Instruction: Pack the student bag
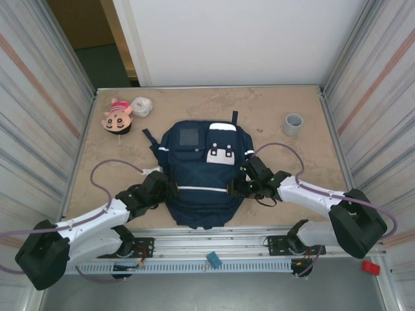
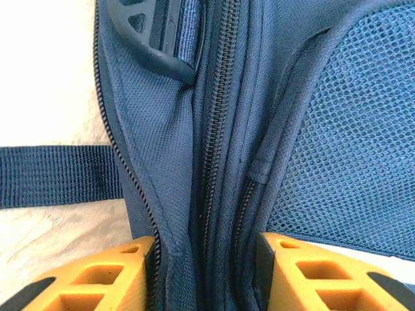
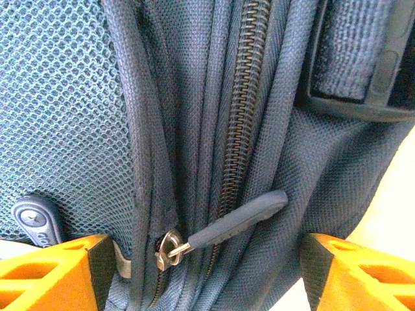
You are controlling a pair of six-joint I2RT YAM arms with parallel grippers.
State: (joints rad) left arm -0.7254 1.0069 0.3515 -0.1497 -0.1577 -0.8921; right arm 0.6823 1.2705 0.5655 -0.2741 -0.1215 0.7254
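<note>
Closest to me, my left gripper [image 2: 207,262] has its 2 orange fingers pressed onto the zipped left edge of the student bag [image 1: 198,175], and fabric fills the gap between them. My right gripper [image 3: 206,262] straddles the bag's right edge with its fingers apart, a dark zip pull [image 3: 241,219] lying between them. The bag lies flat on the table [image 1: 272,107], central and near the front edge. Farther off, a doll [image 1: 118,116] and a white object [image 1: 141,106] lie far left, and 1 grey cup [image 1: 293,124] stands far right.
</note>
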